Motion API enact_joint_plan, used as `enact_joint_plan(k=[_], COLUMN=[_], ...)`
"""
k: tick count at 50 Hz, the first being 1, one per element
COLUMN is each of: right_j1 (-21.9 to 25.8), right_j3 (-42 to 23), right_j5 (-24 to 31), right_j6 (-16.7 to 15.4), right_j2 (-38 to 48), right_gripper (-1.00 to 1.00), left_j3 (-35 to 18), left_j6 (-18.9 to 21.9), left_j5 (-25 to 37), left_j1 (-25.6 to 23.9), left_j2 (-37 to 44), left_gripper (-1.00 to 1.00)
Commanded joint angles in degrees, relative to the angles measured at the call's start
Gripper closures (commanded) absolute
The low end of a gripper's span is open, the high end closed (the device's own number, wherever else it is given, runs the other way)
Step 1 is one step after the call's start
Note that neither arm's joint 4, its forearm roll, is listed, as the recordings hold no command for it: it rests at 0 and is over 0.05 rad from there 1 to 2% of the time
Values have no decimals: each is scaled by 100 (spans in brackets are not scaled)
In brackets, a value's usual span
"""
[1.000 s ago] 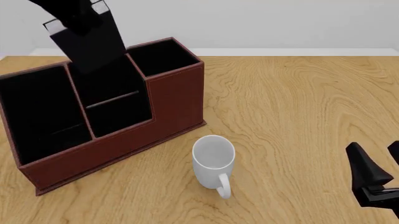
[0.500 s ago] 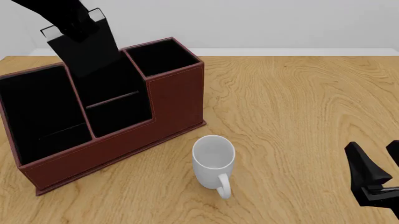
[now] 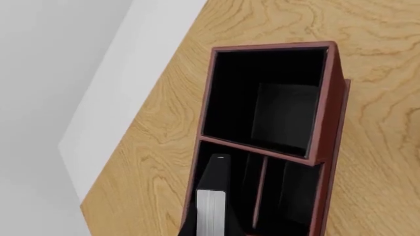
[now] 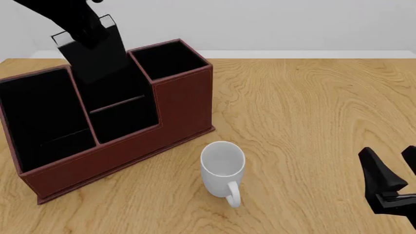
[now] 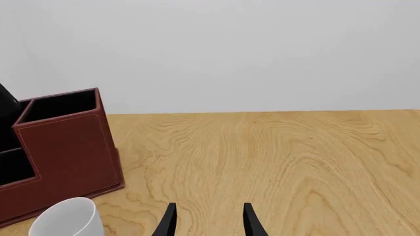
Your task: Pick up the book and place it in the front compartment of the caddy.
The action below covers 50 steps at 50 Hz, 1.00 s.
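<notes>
Your count on the table

You have one book (image 4: 97, 53), one caddy (image 4: 182, 105) with four cells, one white mug (image 4: 223, 168).

A light wood-grain bench (image 4: 312, 107) fills most of the front view, running back to a pale wall along the top of the frame. On it, at the left, stands the reddish-brown caddy (image 4: 182, 107), set at an angle. A white mug (image 4: 222, 168) stands just right of the caddy's near corner, lower centre, handle toward the bottom edge.
</notes>
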Motion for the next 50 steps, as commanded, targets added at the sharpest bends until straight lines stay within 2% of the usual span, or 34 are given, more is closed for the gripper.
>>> enact_joint_plan(k=[1,24,50], right_j1=[-11,-11,-24], right_j3=[0,0,1], right_j5=[-32,-47,-243], right_j6=[18,34,51], right_j2=[54,103,347], right_gripper=[-100,-100,-100], left_j3=[-20,387,311], left_j6=[112,204,125], left_j5=[-122,-398,-554], left_j1=[29,160,99], left_j2=[114,306,622], left_gripper=[100,100,100])
